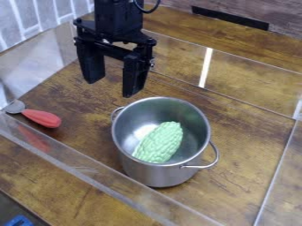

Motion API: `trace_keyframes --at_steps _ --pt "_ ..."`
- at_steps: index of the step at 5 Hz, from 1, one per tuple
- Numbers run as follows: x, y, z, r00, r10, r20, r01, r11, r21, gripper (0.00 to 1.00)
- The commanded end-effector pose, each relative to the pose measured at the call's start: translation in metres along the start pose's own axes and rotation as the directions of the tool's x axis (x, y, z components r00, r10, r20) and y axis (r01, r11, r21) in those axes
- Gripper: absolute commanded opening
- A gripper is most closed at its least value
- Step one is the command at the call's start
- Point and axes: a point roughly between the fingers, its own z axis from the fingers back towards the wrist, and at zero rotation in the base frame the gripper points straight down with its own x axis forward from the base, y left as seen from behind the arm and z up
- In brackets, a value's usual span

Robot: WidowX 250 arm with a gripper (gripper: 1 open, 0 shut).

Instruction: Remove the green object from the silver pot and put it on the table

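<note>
Inside the shiny round stainless-steel pot point(141, 159), the light green bumpy oval toy veggie point(160, 141) is just lying at the bottom, kinda tilted. Black robot gripper point(113, 78) hangs above the brown wood-plank table point(236, 101), fingers spread with a gap between them, nothing pinched. Little red-handled tool point(41, 116) sits near the clear wall point(94, 172), well apart from the pot.

Silver pot point(136, 166) upright on the table point(224, 141); green object point(160, 142) lying inside it. Black end effector point(111, 88) above and beside the pot, fingers spread, pot untouched. Red-handled tool point(41, 117) on the table, apart from the pot.
</note>
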Motion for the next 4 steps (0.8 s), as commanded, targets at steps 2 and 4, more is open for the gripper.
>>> trace_keyframes --at_steps 2,4 --pt "-0.002 -0.008 -0.012 1.000 0.002 -0.009 -0.002 1.000 -0.005 1.00" --pt "0.002 -0.022 -0.024 1.000 -0.005 0.016 0.005 1.000 -0.002 1.00"
